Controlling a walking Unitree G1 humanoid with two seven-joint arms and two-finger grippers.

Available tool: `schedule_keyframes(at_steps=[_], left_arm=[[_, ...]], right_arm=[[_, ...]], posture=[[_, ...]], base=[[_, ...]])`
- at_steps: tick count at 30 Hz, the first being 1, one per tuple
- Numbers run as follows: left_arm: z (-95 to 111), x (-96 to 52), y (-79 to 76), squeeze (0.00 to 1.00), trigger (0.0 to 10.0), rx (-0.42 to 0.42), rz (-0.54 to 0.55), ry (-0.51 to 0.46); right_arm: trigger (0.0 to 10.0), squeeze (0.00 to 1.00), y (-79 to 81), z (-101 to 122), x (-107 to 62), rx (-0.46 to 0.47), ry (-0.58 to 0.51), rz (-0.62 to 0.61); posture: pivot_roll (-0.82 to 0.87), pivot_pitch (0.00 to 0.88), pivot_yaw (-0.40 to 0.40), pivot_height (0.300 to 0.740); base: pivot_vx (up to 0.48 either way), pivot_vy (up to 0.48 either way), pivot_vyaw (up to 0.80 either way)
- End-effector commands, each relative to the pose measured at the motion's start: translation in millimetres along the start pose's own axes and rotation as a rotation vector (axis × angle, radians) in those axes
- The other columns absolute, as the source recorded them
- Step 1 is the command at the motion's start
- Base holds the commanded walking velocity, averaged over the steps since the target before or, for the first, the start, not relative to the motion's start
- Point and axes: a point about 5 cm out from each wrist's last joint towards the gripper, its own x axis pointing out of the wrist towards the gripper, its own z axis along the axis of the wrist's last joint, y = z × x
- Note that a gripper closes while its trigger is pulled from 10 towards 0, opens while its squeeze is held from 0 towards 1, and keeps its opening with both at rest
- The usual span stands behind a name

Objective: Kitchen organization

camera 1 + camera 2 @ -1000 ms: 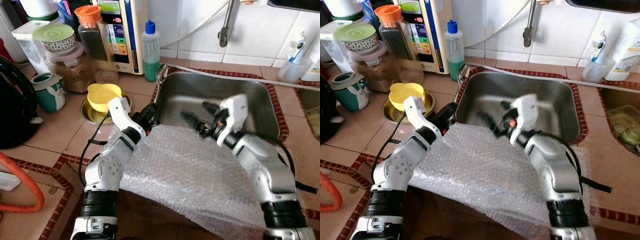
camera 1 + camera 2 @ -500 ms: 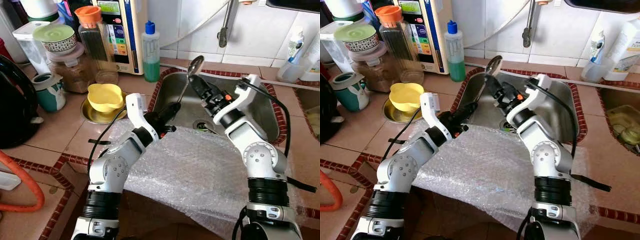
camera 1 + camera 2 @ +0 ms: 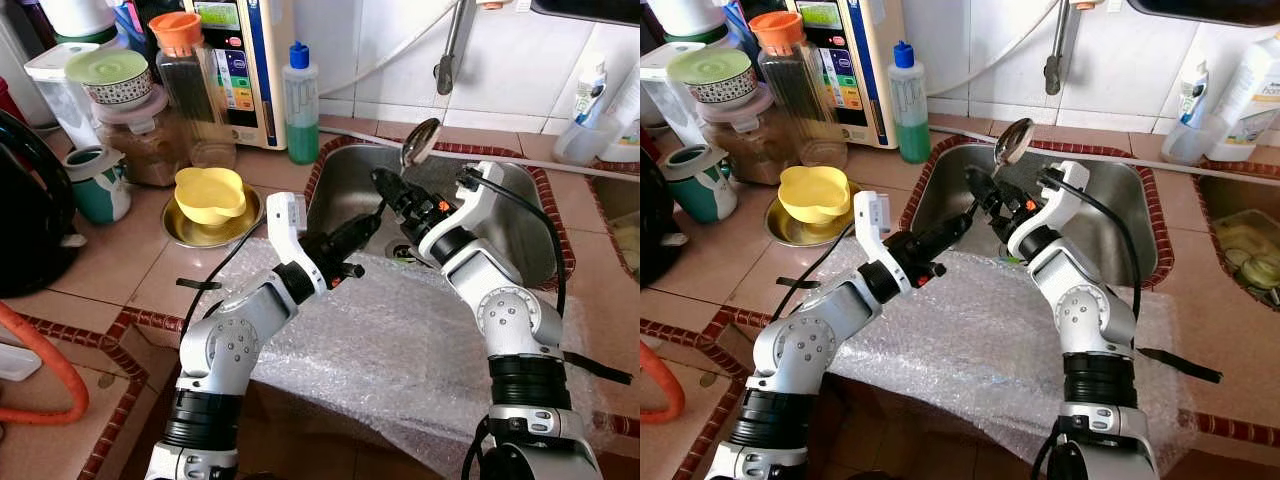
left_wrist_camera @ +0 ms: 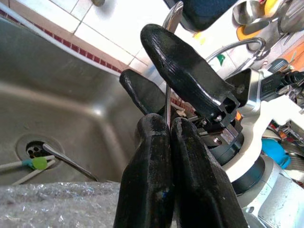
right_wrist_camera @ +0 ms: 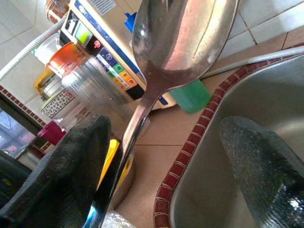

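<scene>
Above the sink, the left pincer is clamped on the lower handle of the upright spoon, bowl topmost, while the right pincer, fingers spread, flanks the handle just above.

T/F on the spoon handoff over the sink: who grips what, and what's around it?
1. The left pincer is shut on the spoon handle. True.
2. The right pincer is clamped on the spoon. False: its fingers are spread, and the handle lies against one of them.
3. The spoon's bowl points up, above the sink. True.
4. The yellow bowl sits inside the sink. False: it rests in a metal dish on the counter, left of the sink.
5. Bubble wrap covers the counter edge in front of the sink. True.
</scene>
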Motion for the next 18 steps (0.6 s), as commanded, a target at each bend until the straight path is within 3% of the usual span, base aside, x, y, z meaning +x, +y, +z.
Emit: schedule_keyframes(at_steps=[1,9,18], left_arm=[[3,-0.7,-6.9,0.00,10.0,0.012,-0.042,-0.005],[1,-2.2,-8.3,0.00,10.0,0.005,-0.053,0.006],[-4,-3.3,-9.5,0.00,10.0,-0.010,-0.058,0.019]], right_arm=[[0.0,0.00,-0.7,-1,2.0,-0.006,0.001,-0.011],[0.0,0.00,-7.1,-3,9.3,0.001,-0.006,-0.052],[0.0,0.00,-11.5,-5,15.9,0.072,-0.019,-0.080]], posture=[[0.07,0.036,0.049,0.740],[0.07,0.036,0.045,0.740],[0.08,0.037,0.040,0.740]], base=[[0.000,0.000,0.00],[0.000,0.000,0.00],[0.000,0.000,0.00]])
